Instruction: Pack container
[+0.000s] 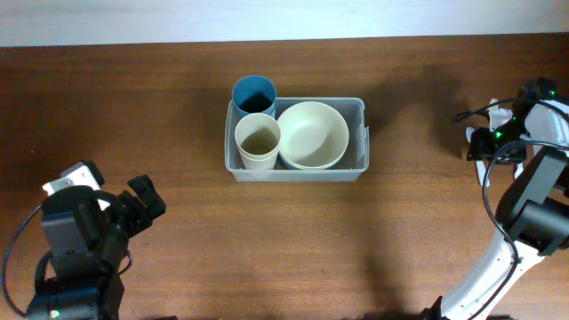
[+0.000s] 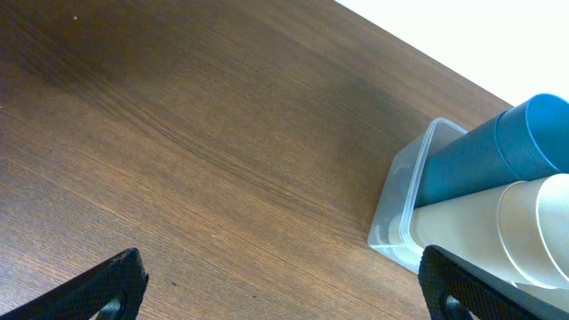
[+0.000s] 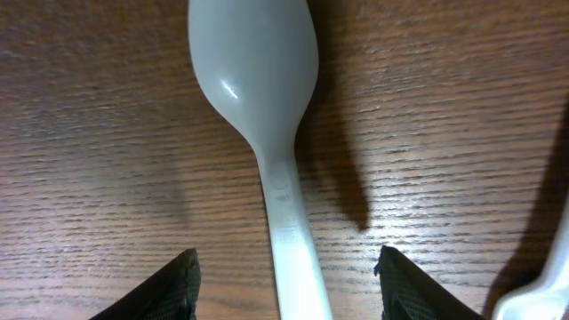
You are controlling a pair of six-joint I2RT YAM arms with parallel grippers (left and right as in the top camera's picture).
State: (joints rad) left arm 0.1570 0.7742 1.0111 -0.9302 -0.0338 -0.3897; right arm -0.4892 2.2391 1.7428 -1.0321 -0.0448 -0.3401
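Observation:
The container [image 1: 298,174] is a clear rectangular bin in the middle of the table. It holds a blue cup [image 1: 253,93], a cream cup [image 1: 258,142] and a cream bowl [image 1: 313,133]. My right gripper [image 1: 492,135] is far to its right, low over the wood. In the right wrist view a white plastic spoon [image 3: 256,80] lies flat, its handle running between my right gripper's [image 3: 289,280] open fingers with a gap on each side. My left gripper [image 1: 147,200] is at the front left, open wide and empty [image 2: 284,284], looking toward the container's corner [image 2: 396,213].
Part of a second white utensil [image 3: 544,280] lies just right of the spoon by the right finger. The blue cup [image 2: 498,151] and cream cup [image 2: 516,231] stand up above the bin's rim. The table's far edge runs along the top of the overhead view.

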